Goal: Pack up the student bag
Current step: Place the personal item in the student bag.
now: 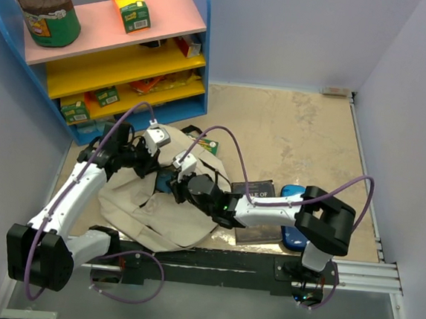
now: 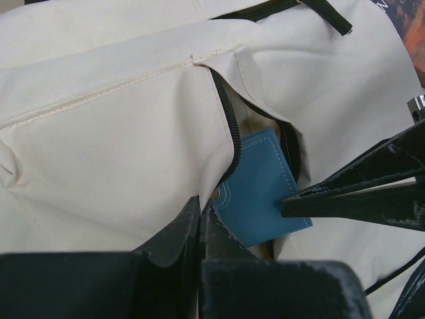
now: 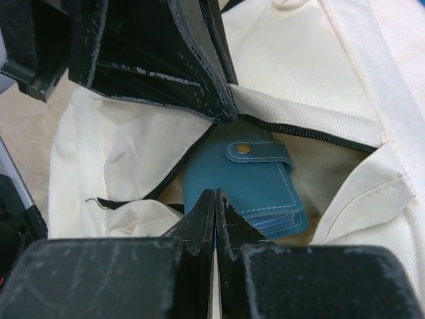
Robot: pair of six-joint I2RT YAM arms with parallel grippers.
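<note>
The beige student bag (image 1: 138,205) lies flat between the arms, and a zipped pocket is held open. My left gripper (image 1: 151,156) is shut on the pocket's upper fabric edge by the black zipper (image 2: 229,126) and holds it up. A blue snap wallet (image 3: 252,179) sits half inside the pocket and also shows in the left wrist view (image 2: 259,189). My right gripper (image 3: 214,198) is shut empty against the wallet; its fingers (image 2: 345,193) reach in from the right. The bag (image 3: 319,60) fills both wrist views (image 2: 106,153).
A dark book (image 1: 257,208) and a glossy blue pencil case (image 1: 294,237) lie right of the bag under the right arm. A green box (image 1: 204,142) lies at the bag's far edge. A coloured shelf unit (image 1: 117,61) stands at the back left.
</note>
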